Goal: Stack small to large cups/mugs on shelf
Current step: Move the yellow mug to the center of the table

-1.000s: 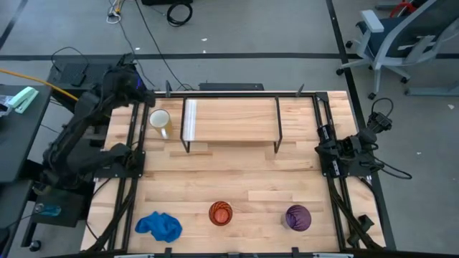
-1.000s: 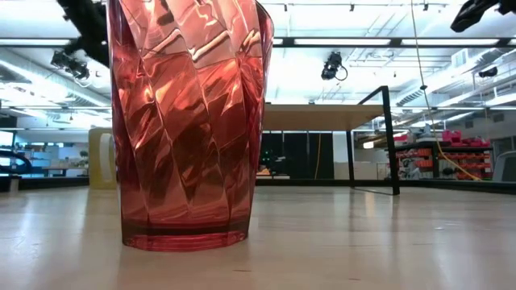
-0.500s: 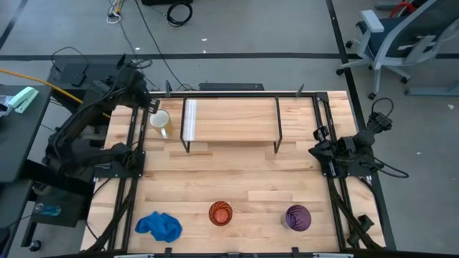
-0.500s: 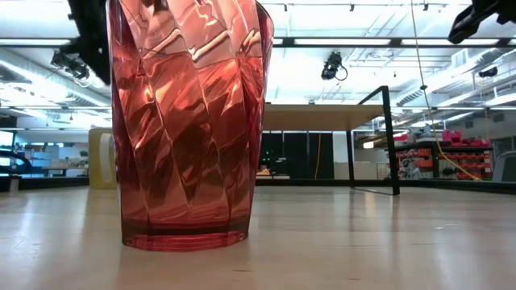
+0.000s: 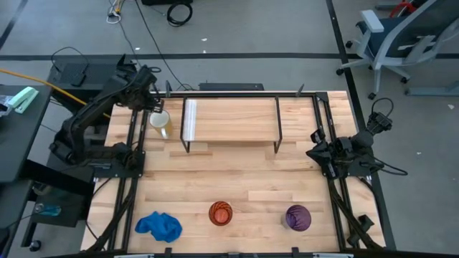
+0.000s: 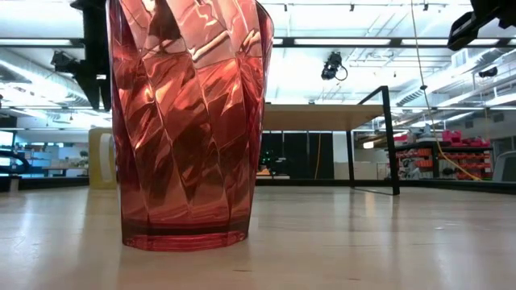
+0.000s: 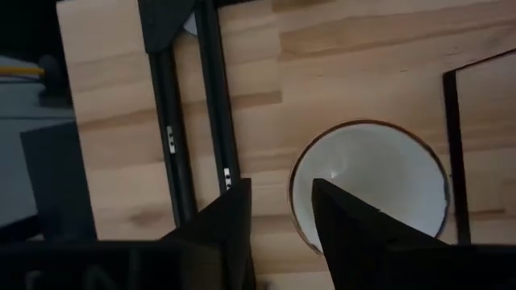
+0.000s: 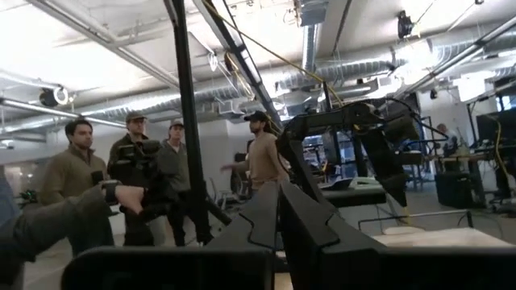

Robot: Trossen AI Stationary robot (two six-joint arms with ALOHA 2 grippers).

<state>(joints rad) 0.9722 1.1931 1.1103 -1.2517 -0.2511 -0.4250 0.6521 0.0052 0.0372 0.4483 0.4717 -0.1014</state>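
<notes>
Two dark fingers point(image 7: 347, 234) of the left gripper point(image 5: 152, 100) show in the left wrist view, parted by a narrow gap, nothing held; they sit above the near rim of the white mug point(image 5: 159, 120), which stands upright on the table point(image 5: 244, 179) just beside the shelf's left end, apart from its black leg. Mug interior is pale, rim dark-edged point(image 7: 371, 189). In the low view the mug's yellowish handle point(image 6: 101, 158) peeks out left of the big faceted cup.

Right gripper point(image 5: 314, 153) rests at the table's right edge, near the frame rail; in the right wrist view its fingers point(image 8: 282, 217) meet with no gap, holding nothing.

Shelf point(image 5: 231, 120), light-wood board on thin black legs, stands at the far middle of the table, top bare. Orange swirl cup point(image 5: 221, 213) upright near the front edge, centre; it fills the low view as a red faceted vessel point(image 6: 189, 121). Purple tumbler point(image 5: 297, 217) upright to its right, well apart. Blue cloth point(image 5: 159, 226) crumpled at front left.

Several people point(image 8: 97, 193) stand in the room behind, seen from the right wrist.
</notes>
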